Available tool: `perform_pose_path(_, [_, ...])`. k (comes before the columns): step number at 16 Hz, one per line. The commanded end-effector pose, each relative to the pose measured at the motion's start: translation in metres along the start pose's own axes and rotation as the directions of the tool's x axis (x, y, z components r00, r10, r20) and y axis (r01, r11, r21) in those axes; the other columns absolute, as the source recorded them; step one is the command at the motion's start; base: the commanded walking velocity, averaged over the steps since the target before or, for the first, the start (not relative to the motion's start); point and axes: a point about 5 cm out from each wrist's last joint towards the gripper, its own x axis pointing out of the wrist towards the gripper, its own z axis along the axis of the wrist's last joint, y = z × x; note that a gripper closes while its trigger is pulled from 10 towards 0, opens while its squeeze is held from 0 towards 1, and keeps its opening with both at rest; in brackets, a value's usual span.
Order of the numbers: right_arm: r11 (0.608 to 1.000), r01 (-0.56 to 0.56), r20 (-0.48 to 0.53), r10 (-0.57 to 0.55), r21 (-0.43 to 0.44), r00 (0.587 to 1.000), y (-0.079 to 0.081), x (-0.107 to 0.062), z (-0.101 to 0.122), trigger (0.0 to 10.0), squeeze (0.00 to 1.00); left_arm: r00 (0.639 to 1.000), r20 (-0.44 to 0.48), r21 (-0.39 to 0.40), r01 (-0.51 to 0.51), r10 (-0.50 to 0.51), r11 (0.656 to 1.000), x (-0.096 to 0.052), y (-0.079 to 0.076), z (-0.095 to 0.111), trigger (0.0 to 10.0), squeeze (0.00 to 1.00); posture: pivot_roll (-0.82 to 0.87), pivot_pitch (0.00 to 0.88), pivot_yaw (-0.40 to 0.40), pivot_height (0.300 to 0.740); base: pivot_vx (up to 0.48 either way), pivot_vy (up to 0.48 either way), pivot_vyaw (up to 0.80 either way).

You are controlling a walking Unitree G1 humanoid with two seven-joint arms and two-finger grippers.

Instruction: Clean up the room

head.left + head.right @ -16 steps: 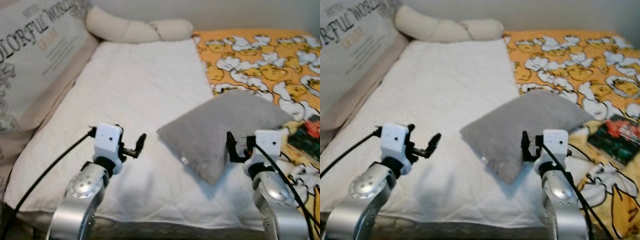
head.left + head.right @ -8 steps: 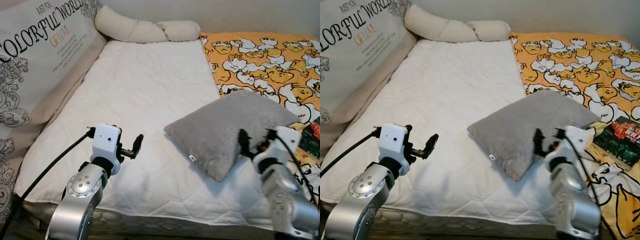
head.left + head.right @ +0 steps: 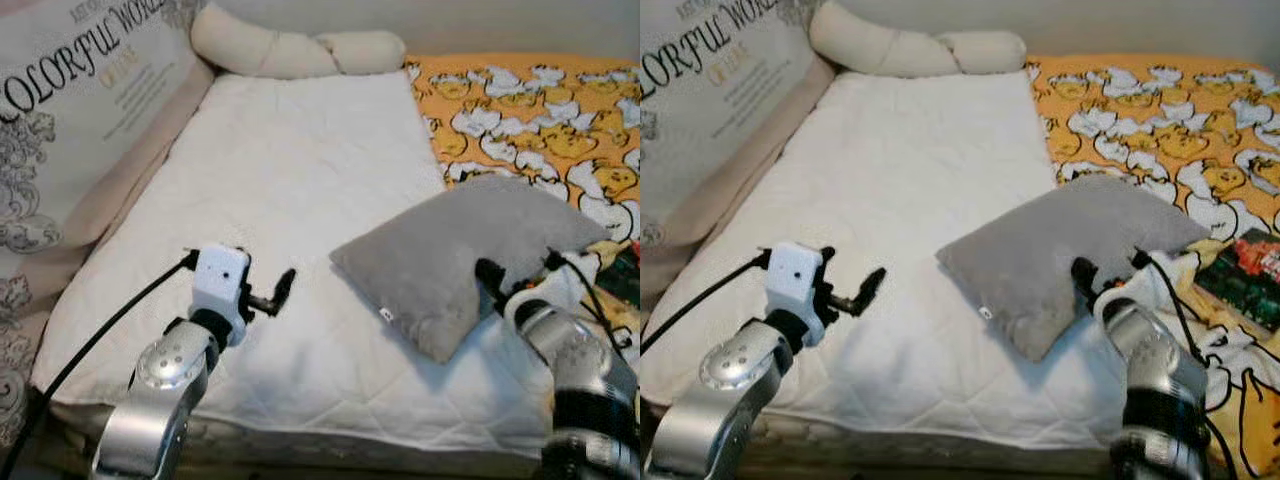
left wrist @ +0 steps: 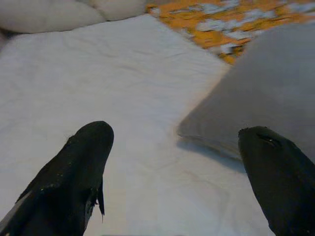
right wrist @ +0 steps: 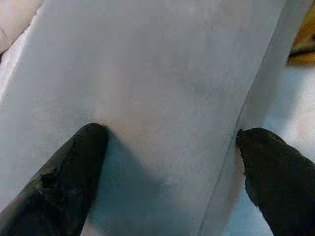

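A grey square pillow point(image 3: 460, 245) lies on the white mattress point(image 3: 290, 190), one corner resting on the orange duck-print blanket point(image 3: 540, 110). My right gripper point(image 3: 515, 278) is pressed against the pillow's near right edge. In the right wrist view its open fingers point(image 5: 74, 177) straddle the grey fabric point(image 5: 162, 98). My left gripper point(image 3: 280, 292) hovers open over the mattress to the left of the pillow, nothing between its fingers point(image 4: 74, 172). The pillow's left corner point(image 4: 256, 98) lies ahead of it.
A long cream bolster point(image 3: 290, 50) lies along the bed's far end. A large printed cushion point(image 3: 70, 120) leans along the left side. A dark red and green packet point(image 3: 1245, 275) rests on the blanket at the right. The mattress's front edge is close below my arms.
My right gripper has gone forward and down onto the pillow's near right edge, its wrist turned. The left arm has barely moved. The camera has shifted a little.
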Motion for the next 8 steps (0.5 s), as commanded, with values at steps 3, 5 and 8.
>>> perform_pose_path(3, [0.997,0.003,-0.058,0.001,0.071,0.998,-0.001,0.014,-0.003,10.0,0.0,0.962,-0.014,0.005,0.272,-0.272,0.962,-0.005,-0.017,0.006,10.0,0.0,-0.01,0.0,0.028,0.74,0.0,0.0,0.0])
perform_pose_path(5, [0.995,-0.007,-0.068,0.014,0.103,0.998,0.002,0.02,-0.003,7.6,0.0,0.938,-0.015,-0.015,0.347,-0.348,0.938,-0.008,-0.019,0.008,10.0,0.0,-0.01,0.0,0.028,0.74,0.0,0.0,0.0])
perform_pose_path(8, [0.996,-0.027,-0.083,0.034,0.086,0.996,0.005,0.025,-0.005,0.0,0.0,0.9,-0.014,-0.056,0.435,-0.436,0.899,-0.012,-0.023,0.01,10.0,0.0,-0.01,0.0,0.028,0.74,0.0,0.0,0.0])
